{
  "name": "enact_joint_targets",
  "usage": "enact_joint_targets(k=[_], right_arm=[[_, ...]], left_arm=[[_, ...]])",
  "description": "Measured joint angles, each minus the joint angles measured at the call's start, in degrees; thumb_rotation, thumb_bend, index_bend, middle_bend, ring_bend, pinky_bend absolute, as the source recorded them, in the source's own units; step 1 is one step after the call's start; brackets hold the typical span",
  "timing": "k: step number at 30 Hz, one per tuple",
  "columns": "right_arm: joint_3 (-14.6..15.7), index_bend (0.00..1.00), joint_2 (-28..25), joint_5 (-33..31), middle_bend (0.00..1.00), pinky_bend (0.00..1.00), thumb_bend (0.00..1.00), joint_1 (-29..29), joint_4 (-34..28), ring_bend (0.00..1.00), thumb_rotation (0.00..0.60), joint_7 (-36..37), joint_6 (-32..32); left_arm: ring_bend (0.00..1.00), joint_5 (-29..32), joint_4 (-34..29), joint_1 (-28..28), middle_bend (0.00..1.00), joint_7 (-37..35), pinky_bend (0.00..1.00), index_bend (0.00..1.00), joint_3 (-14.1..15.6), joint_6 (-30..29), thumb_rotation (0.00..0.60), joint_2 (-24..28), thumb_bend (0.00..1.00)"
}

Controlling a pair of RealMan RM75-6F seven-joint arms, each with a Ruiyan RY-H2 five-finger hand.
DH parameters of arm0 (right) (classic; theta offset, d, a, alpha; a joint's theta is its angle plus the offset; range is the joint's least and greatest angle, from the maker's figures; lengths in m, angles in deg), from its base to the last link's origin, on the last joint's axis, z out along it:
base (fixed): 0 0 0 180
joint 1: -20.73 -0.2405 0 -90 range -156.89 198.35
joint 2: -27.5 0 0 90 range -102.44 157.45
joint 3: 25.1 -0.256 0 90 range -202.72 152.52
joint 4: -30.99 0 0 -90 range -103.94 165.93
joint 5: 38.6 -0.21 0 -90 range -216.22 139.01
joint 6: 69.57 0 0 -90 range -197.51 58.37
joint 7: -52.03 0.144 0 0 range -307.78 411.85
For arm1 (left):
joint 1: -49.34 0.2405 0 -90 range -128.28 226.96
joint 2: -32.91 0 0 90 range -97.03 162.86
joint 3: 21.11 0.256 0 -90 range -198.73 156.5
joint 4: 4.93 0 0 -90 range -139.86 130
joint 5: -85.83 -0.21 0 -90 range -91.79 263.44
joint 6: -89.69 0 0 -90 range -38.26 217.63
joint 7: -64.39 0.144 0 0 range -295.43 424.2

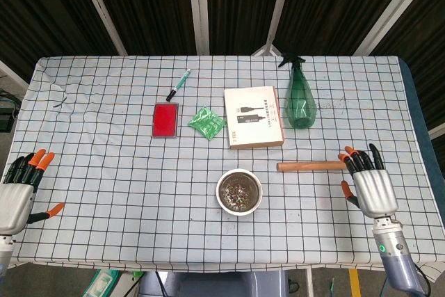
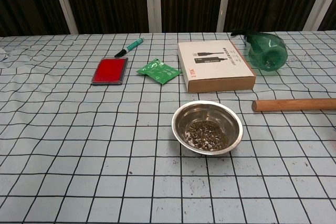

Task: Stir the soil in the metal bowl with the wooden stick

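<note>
The metal bowl with dark soil in it sits near the table's front middle. The wooden stick lies flat to the bowl's right. My right hand is open, fingers spread, with its fingertips at the stick's right end; whether they touch it is unclear. My left hand rests open at the table's front left edge, far from both. The chest view shows neither hand.
A cardboard box lies behind the bowl, with a green spray bottle to its right. A green packet, red pad and green marker lie further left.
</note>
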Motion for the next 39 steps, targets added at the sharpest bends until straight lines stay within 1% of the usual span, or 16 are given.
enact_joint_targets(k=[4,13,16,18,23,28,39], right_arm=[[-0.98,0.27,3.00,-2.71,0.22,0.00,0.44,-2.88,1.19,0.20,0.600,-3.35,3.87],[-2.13,0.27,10.34,-6.80,0.22,0.00,0.44,-7.98,5.18,0.20,0.600,-9.10,9.43],[-2.63,0.27,11.92,-8.36,0.22,0.00,0.38,-9.52,6.60,0.20,0.600,-9.91,10.91],[-2.81,0.29,12.89,-9.24,0.22,0.00,0.36,-10.09,7.31,0.20,0.600,-10.27,11.58],[-2.99,0.35,15.50,-10.84,0.25,0.00,0.36,-11.56,9.70,0.20,0.600,-11.01,12.88],[-3.19,0.37,17.62,-12.21,0.27,0.00,0.36,-12.99,11.87,0.21,0.600,-11.36,13.96],[-3.45,0.42,20.40,-14.62,0.29,0.00,0.36,-14.88,15.74,0.22,0.600,-11.09,15.45]], left_arm=[[0.00,0.31,-0.12,-0.01,0.00,-0.52,0.00,0.00,-0.06,0.18,0.600,0.13,0.06],[0.00,0.90,-0.58,-0.25,0.00,-1.53,0.00,0.00,-0.14,0.97,0.600,0.65,0.06],[0.00,1.16,-0.70,-0.33,0.00,-1.94,0.00,0.00,-0.19,1.27,0.600,0.79,0.06],[0.00,1.36,-0.85,-0.43,0.00,-2.15,0.00,0.00,-0.23,1.57,0.600,0.88,0.06],[0.00,1.75,-1.48,-0.72,0.00,-2.01,0.00,0.00,-0.35,2.16,0.600,1.07,0.06],[0.00,2.28,-2.33,-0.95,0.00,-1.46,0.00,0.00,-0.50,2.64,0.600,1.23,0.06],[0.00,2.70,-2.54,-1.03,0.00,-1.97,0.00,0.00,-0.46,3.08,0.600,1.56,0.06]])
